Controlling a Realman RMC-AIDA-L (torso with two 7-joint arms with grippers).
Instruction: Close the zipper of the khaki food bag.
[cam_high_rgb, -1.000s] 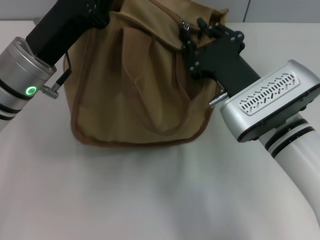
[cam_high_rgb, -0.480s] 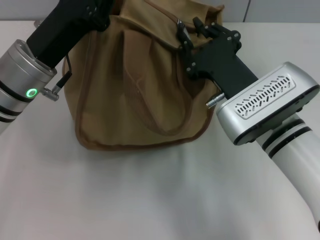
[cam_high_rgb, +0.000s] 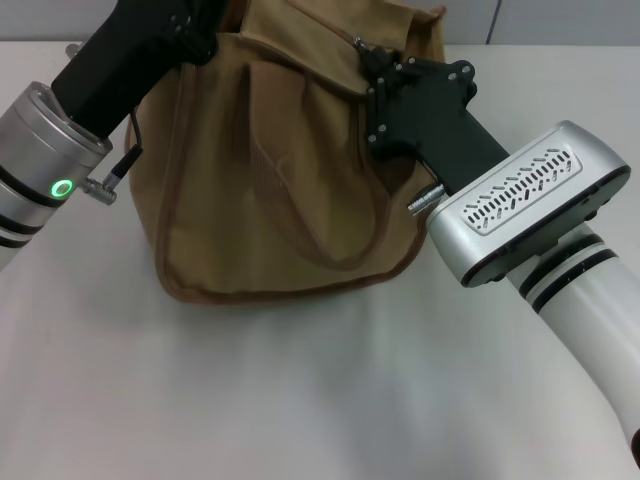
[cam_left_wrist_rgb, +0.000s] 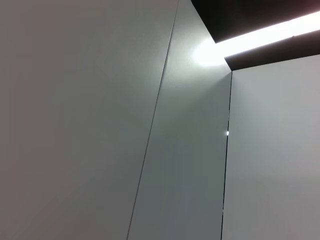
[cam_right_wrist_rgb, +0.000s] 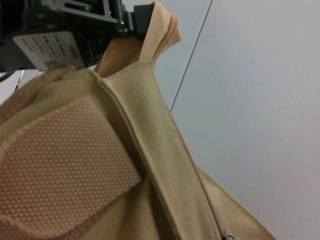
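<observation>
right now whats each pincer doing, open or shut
Left pincer: shut on the khaki food bag's top end.
Right pincer: at the zipper; nearly shut.

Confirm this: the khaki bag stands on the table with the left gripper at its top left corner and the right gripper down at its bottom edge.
Not quite. In the head view the right gripper is up at the zipper on the top flap, not the bottom edge. The khaki bag stands on the table, and the left gripper is at its top left corner.

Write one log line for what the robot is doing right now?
left end effector: gripping khaki food bag corner | right end effector: at zipper | zipper: partly closed
</observation>
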